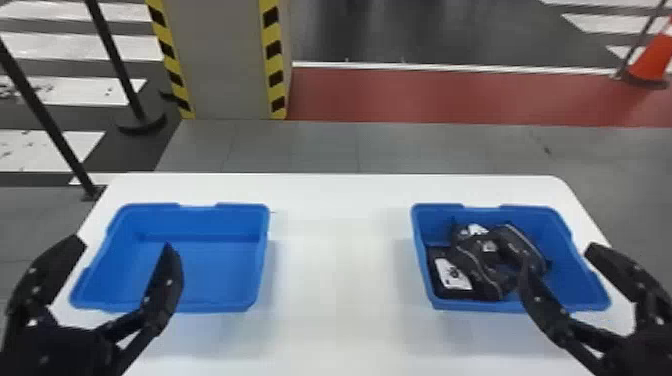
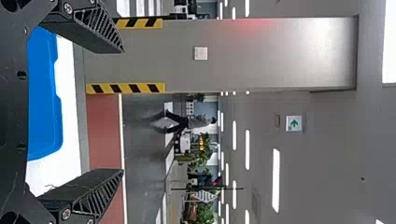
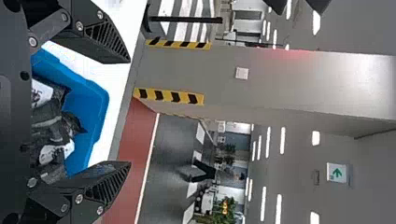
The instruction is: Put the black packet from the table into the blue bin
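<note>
My left gripper stands open over the left blue bin, which has a bare inside. In the left wrist view the fingers of the left gripper are wide apart, a blue bin behind them. My right gripper is open above the right side of the other blue bin. Several black packets with white labels lie piled in that bin, partly behind one finger. The right wrist view has the right gripper holding nothing, with black packets in the blue bin.
Both bins stand on a white table, with a wide stretch of tabletop between them. Beyond the table's far edge are a grey pillar with striped corners, black posts at the left and an orange cone at the right.
</note>
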